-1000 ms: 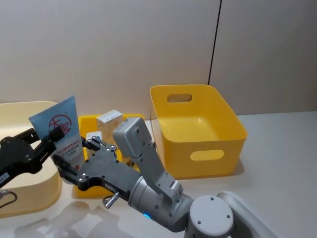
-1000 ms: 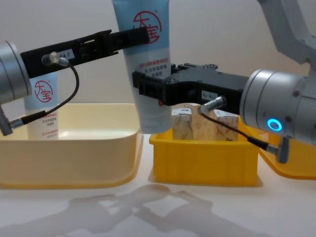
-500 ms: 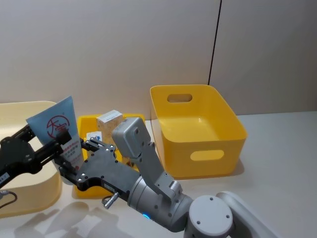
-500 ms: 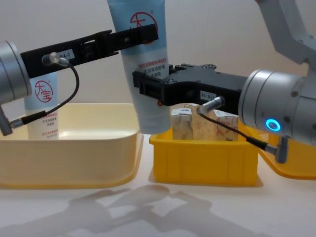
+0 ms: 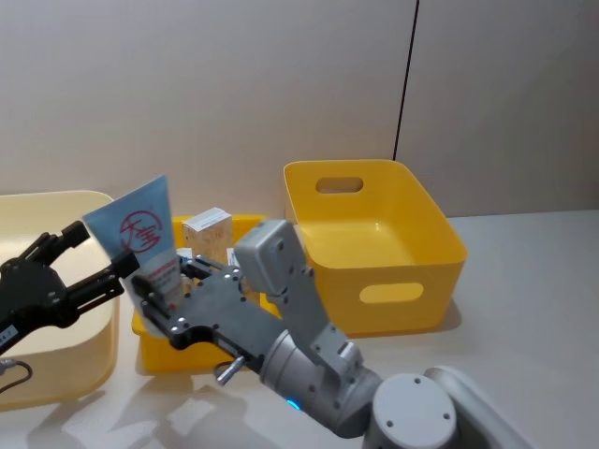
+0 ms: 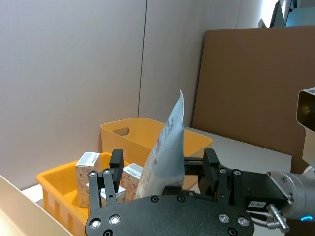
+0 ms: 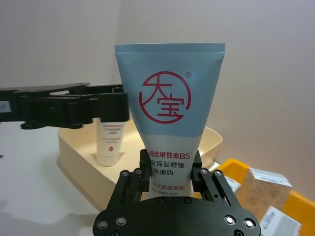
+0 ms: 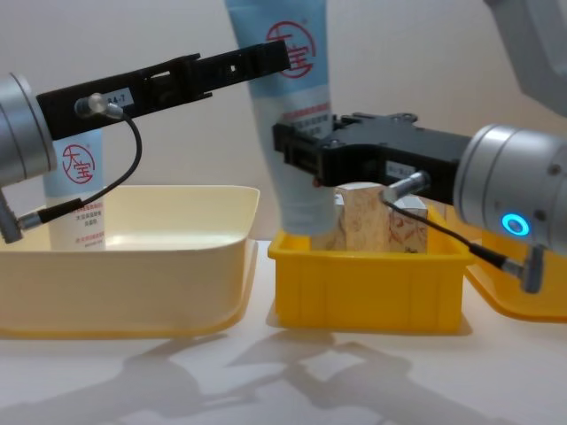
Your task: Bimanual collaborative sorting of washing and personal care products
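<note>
Deep yellow plastic forms the large bin (image 5: 430, 299), which stands beyond the right jaws on their outer side, well apart from both grippers. A pale cream bin (image 8: 124, 283) lies below and behind the left jaws, under the left arm. A small yellow tray (image 8: 368, 288) sits directly beneath both sets of jaws, just beside the cream bin.

The right gripper (image 7: 170, 167) reaches in from the right and is clamped on the lower body of a light-blue tube (image 7: 170, 108), with a finger pressed against each side. This held tube stands nearly upright with a slight lean and its flat crimped end on top. Its red circular logo is above the right jaws, and in the chest view its lower end hangs just above the tray's near rim.

The left gripper (image 6: 163, 160) comes in from the left, higher than the right jaws, at the level of the logo. Its jaws are apart and straddle the tube. The left wrist view shows a gap between each finger and the tube's thin edge.

A second tube (image 8: 78, 190) stands upright at the far end of the cream bin, behind the left arm and well apart from both jaws. Tan leaf-patterned cartons (image 8: 368, 217) stand in the tray just below the right jaws.
</note>
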